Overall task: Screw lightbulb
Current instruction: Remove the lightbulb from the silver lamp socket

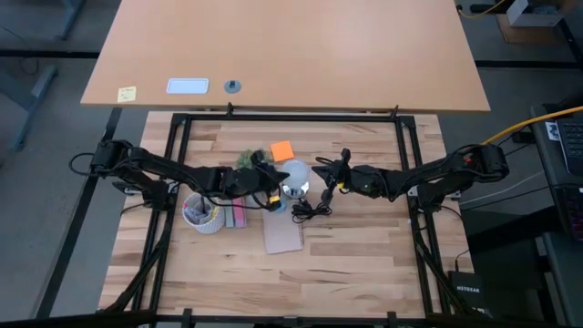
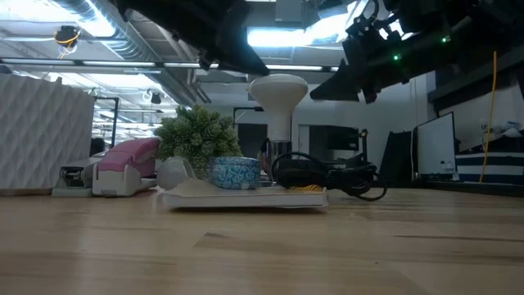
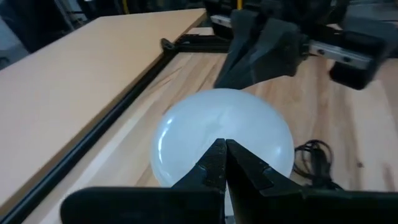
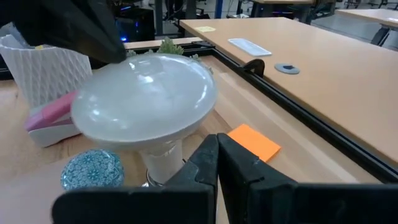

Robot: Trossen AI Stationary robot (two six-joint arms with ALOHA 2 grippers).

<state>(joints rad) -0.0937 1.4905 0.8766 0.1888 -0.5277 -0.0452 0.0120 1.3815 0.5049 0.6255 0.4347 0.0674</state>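
Observation:
The lightbulb (image 2: 278, 92) stands upright, white globe up, its pale neck (image 4: 163, 163) down at a shiny socket (image 1: 293, 190) with a black cord (image 2: 327, 174). It also shows in the high view (image 1: 294, 171). My left gripper (image 3: 221, 147) is shut, its tips at the globe's left side, level with it. My right gripper (image 4: 216, 140) is shut, its tips just right of the bulb, below the globe's rim. Both show in the high view: the left gripper (image 1: 273, 189) and the right gripper (image 1: 328, 179) stand on either side of the bulb. My left gripper's shut fingertips (image 3: 214, 155) point level at the globe's left side (image 3: 205, 124); I cannot tell whether they touch it. My right gripper's shut fingertips (image 4: 208, 149) stand close under the globe's right rim (image 4: 205, 106); I cannot tell whether they touch it.
Left of the bulb are a white ribbed cup (image 1: 202, 214), a pink device (image 2: 123, 164) and a green plant (image 2: 196, 131). A blue patterned dish (image 2: 236, 171) and a pale pinkish notebook lie in front, an orange note (image 1: 282, 149) behind. A second tabletop (image 1: 291, 46) lies beyond.

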